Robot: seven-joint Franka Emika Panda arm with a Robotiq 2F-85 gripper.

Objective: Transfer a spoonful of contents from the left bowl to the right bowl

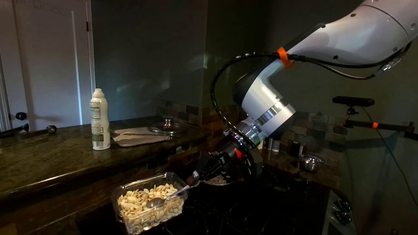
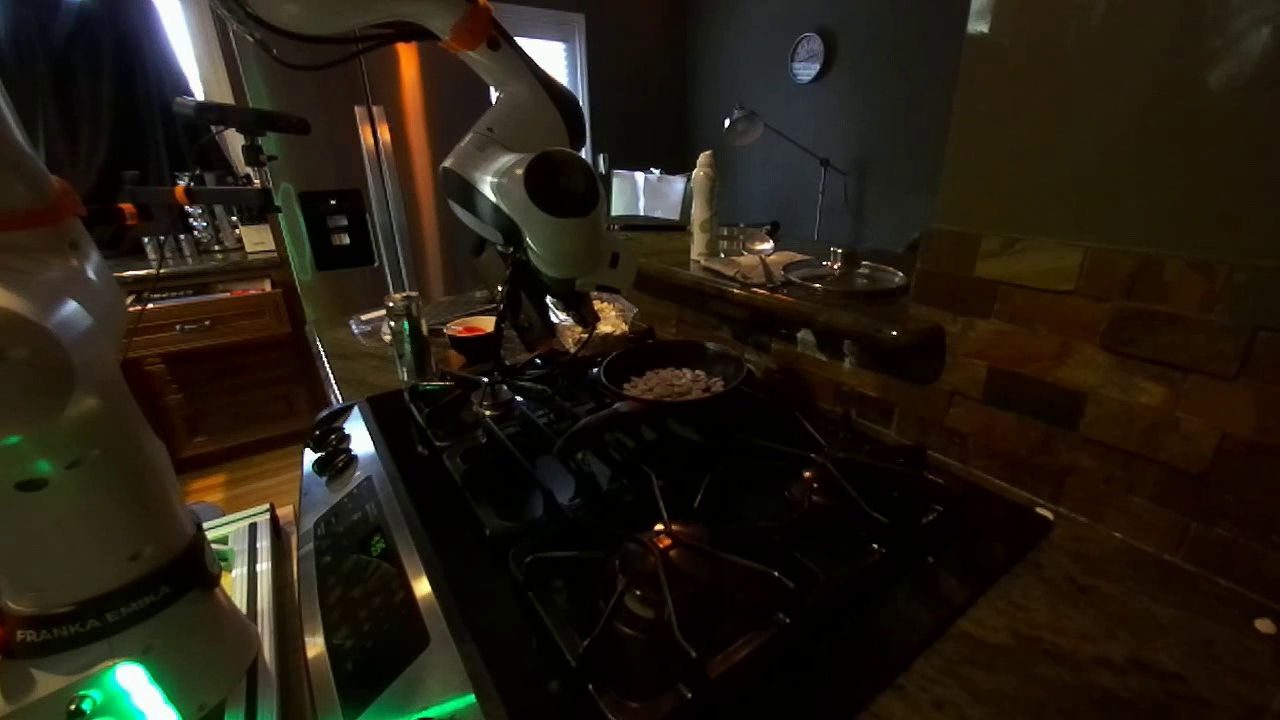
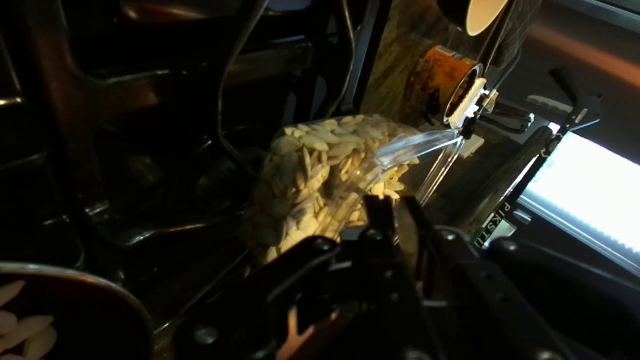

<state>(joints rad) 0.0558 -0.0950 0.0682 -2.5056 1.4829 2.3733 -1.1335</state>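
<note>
A clear plastic container (image 1: 145, 180) holds pale seeds (image 1: 132, 199); it also shows in the wrist view (image 3: 425, 143). A metal spoon (image 1: 155, 202) lies with its bowl on the seeds and its handle slanting up over the rim. My gripper (image 1: 193, 180) is at the upper end of the handle. In the wrist view its fingertips (image 3: 395, 199) are nearly closed, with what looks like the handle (image 3: 407, 235) between them. A black pan (image 2: 735, 365) with some seeds (image 2: 672, 384) sits on the stove; its rim shows in the wrist view (image 3: 75, 273). My gripper partly hides it in an exterior view.
A raised counter ledge (image 1: 49, 169) runs beside the container, with a white bottle (image 1: 100, 120), a cloth (image 1: 142, 138) and a glass lid (image 1: 167, 129). Burner grates (image 2: 655, 540) cover the stove. A dark bowl (image 2: 472, 342) and an orange can (image 3: 440, 82) stand near the container.
</note>
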